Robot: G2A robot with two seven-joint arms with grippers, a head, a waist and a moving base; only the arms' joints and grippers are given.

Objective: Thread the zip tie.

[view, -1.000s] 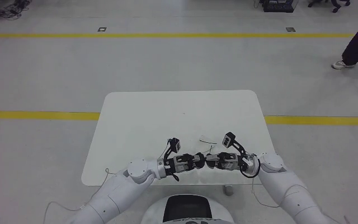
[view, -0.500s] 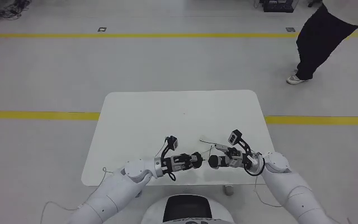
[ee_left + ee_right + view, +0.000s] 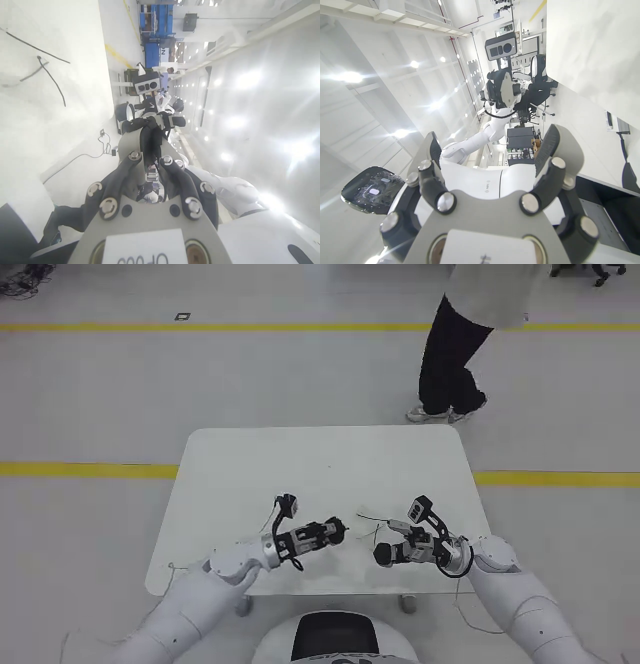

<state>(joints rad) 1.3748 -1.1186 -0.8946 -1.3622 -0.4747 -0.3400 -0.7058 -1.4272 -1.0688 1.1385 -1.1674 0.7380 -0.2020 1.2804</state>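
From above, the smooth white bench with rounded corners is carrying the thin black plastic zip tie. It is lying flat on the half nearer to me, between my two hands and touching neither, and it is showing as little more than a hairline. My left hand is hanging over the bench near one end of the tie, its dark tip looking narrow. My right hand is hovering just on my side of the tie, and from up here I am not making out how wide it is standing.

Through my left wrist camera, my left hand is showing grey metal links with round rivets. Its dark pads are lying pressed together, and I am not making out anything pinched between them. The tips are hard to separate from the dark parts behind them. On the matte white bench the zip tie is curving, with a small head at one end. A straight black strip is lying just beside it. A pale strand that I cannot identify is trailing away from the head and running out at the edge.

Through my right wrist camera, my right hand is standing wide apart. Its ridged black rubber pads are gripping nothing and touching nothing. Farther off, my left hand is facing me end-on, beside the edge of the bench.
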